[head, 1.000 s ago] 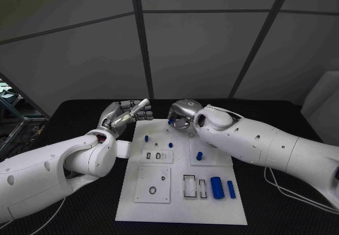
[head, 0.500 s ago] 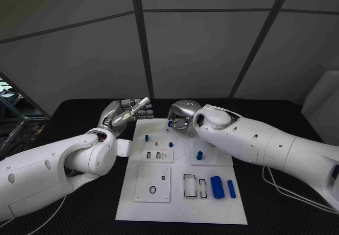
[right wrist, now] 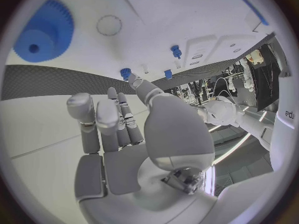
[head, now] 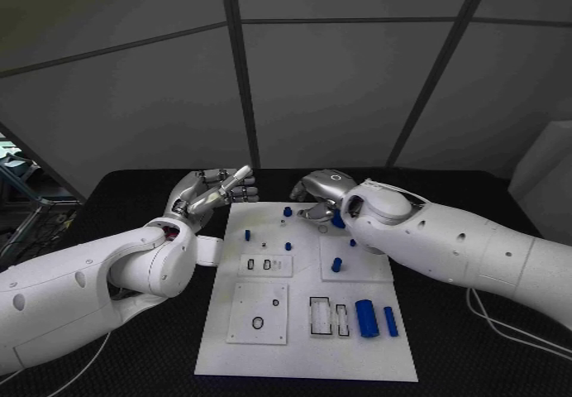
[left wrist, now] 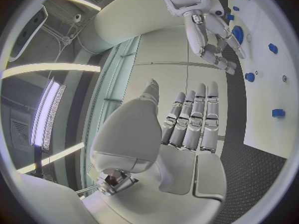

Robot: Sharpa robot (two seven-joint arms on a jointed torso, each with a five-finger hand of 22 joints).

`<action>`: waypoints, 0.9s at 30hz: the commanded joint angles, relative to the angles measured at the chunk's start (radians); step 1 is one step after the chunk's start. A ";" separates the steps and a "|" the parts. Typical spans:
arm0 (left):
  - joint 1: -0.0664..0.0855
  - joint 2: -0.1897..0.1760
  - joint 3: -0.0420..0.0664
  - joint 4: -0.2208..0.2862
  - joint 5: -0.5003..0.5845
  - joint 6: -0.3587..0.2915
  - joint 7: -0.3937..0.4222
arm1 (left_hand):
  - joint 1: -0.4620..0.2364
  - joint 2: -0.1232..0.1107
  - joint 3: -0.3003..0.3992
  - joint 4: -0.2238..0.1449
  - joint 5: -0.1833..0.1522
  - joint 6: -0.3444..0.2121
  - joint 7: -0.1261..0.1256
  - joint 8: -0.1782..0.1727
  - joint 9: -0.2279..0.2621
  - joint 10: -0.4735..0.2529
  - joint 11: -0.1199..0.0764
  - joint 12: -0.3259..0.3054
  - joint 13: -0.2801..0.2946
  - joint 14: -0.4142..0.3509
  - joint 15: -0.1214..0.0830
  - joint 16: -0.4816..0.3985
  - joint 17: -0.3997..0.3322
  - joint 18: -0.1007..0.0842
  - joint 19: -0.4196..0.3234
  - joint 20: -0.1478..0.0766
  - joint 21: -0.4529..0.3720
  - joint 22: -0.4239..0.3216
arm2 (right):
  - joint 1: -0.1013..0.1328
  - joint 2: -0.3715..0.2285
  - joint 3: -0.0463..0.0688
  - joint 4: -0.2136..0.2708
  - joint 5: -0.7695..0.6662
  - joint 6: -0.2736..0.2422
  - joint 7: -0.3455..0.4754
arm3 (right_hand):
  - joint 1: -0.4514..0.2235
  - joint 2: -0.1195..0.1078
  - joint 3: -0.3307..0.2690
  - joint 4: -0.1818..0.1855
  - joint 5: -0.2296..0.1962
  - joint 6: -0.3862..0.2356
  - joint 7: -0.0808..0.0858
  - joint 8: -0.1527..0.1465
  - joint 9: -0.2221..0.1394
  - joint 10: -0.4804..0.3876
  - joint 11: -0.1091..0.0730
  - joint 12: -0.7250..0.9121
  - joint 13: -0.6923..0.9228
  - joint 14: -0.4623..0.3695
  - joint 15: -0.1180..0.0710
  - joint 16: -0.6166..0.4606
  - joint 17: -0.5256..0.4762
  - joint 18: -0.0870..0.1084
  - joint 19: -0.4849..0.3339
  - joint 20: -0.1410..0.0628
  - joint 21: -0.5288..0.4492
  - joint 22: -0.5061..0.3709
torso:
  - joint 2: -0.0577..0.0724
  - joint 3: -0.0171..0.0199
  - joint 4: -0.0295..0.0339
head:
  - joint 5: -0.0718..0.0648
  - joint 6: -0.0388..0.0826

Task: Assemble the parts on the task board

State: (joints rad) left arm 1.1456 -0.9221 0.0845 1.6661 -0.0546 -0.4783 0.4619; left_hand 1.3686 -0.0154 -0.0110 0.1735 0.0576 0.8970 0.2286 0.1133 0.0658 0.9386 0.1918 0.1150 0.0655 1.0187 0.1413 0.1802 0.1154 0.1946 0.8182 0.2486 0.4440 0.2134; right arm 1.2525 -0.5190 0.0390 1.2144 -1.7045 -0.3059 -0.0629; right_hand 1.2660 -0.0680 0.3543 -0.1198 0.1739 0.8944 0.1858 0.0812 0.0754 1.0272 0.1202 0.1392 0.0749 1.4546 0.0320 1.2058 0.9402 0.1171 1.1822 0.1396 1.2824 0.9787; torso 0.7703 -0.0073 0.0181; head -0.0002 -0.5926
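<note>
Right now the right hand (head: 320,197) is hovering with nothing in it, fingers loosely curled, just over the far end of the task board (head: 307,356), and a blue gear (right wrist: 45,31) is lying flat right beside its fingertips, while the open left hand (head: 218,192) is waiting farther off.

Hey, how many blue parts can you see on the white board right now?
8. Five small pegs on the far half, a gear beside the right hand, two cylinders front right. The arm may hide others.
</note>
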 commanded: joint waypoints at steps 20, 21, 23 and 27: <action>0.001 0.006 0.001 -0.035 -0.006 0.023 0.005 | 0.001 0.014 -0.001 -0.008 0.000 0.007 0.009 -0.006 0.001 0.007 0.000 -0.002 0.000 -0.002 0.005 -0.008 0.003 -0.015 -0.009 0.002 0.008 0.002 | 0.003 -0.219 0.002 0.129 0.276 0.148 -0.125 | 0.127 -0.058 -0.412 0.398 0.115 -0.112 -0.002 0.077 0.006 0.377 -0.025 1.195 1.181 0.097 -0.013 0.327 0.536 -0.073 0.249 -0.012 0.206 0.392 | -0.010 0.0116 -0.0214 | -0.004 0.010; 0.001 0.006 0.001 -0.036 -0.006 0.023 0.004 | 0.001 0.014 -0.001 -0.008 0.000 0.007 0.009 -0.006 0.001 0.007 0.000 -0.002 0.000 -0.002 0.005 -0.008 0.003 -0.015 -0.009 0.002 0.008 0.002 | 0.003 -0.213 0.002 0.121 0.274 0.155 -0.126 | 0.133 -0.053 -0.411 0.398 0.122 -0.112 -0.001 0.083 0.007 0.389 -0.025 1.219 1.211 0.100 -0.012 0.332 0.548 -0.073 0.250 -0.011 0.207 0.394 | -0.010 0.0111 -0.0218 | -0.004 0.011; 0.001 0.007 0.001 -0.038 -0.006 0.024 0.004 | 0.001 0.014 -0.001 -0.009 0.001 0.008 0.009 -0.006 0.001 0.007 0.000 -0.002 0.000 -0.002 0.004 -0.008 0.003 -0.015 -0.009 0.002 0.008 0.002 | 0.003 -0.204 0.002 0.108 0.272 0.162 -0.128 | 0.139 -0.046 -0.413 0.396 0.124 -0.113 0.001 0.094 0.007 0.404 -0.023 1.252 1.252 0.103 -0.011 0.340 0.565 -0.074 0.251 -0.009 0.208 0.396 | -0.010 0.0102 -0.0196 | -0.007 0.009; 0.001 0.008 0.001 -0.040 -0.006 0.025 0.004 | 0.001 0.014 -0.001 -0.009 0.001 0.008 0.009 -0.006 0.001 0.007 0.000 -0.002 0.000 -0.002 0.004 -0.008 0.003 -0.015 -0.009 0.002 0.008 0.002 | 0.003 -0.186 0.002 0.087 0.268 0.168 -0.135 | 0.150 -0.027 -0.409 0.387 0.124 -0.104 -0.001 0.114 0.008 0.446 -0.023 1.317 1.336 0.110 -0.008 0.354 0.602 -0.075 0.257 -0.007 0.212 0.404 | -0.010 0.0094 -0.0189 | -0.008 0.007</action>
State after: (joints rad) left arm 1.1454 -0.9157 0.0842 1.6262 -0.0549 -0.4677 0.4605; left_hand 1.3726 -0.0116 -0.0138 0.1708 0.0576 0.8970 0.2286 0.1133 0.0658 0.9386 0.1917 0.1151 0.0655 1.0187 0.1413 0.1764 0.1175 0.1945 0.8144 0.2523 0.4479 0.2142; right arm 1.2531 -0.7083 0.0398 1.3061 -1.4375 -0.1815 -0.1781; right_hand 1.4150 -0.0978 -0.0544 0.2717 0.2946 0.7855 0.1859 0.1939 0.0828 1.4608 0.0974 1.4504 1.3081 1.4650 0.0181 1.5570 1.3081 0.0536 1.4337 0.1340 1.4908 1.3080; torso 0.7597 0.0032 -0.0018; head -0.0073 -0.5838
